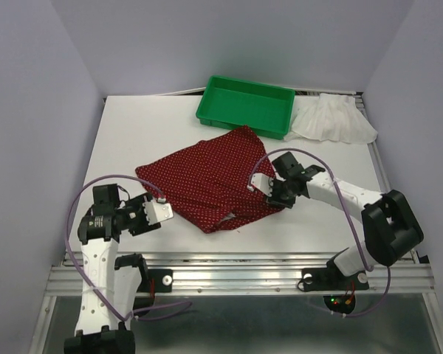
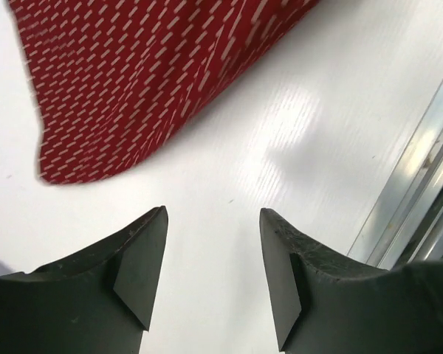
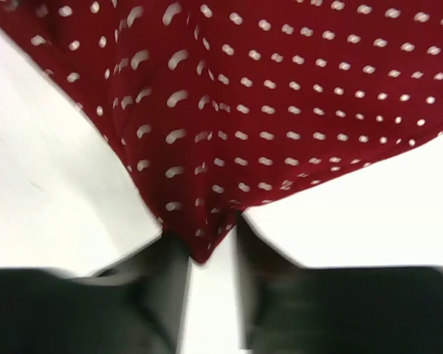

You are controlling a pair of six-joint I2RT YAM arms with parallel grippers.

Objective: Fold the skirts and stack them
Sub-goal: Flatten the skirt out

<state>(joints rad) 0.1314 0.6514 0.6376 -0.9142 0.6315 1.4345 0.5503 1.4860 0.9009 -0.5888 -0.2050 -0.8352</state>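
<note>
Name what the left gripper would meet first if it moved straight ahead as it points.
Probably the table top; bare table lies between the dark red skirt and the open left gripper, whose downward tilt is unclear.

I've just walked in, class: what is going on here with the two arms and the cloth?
Two robot arms are working on the dark red dotted skirt, which lies in the middle of the table. The left gripper is open and clear of the cloth, off its near-left edge. The right gripper sits at the skirt's near-right corner, fingers barely apart; blur hides whether it grips. The white skirt lies untouched at the back right, beside the green tray.
</note>
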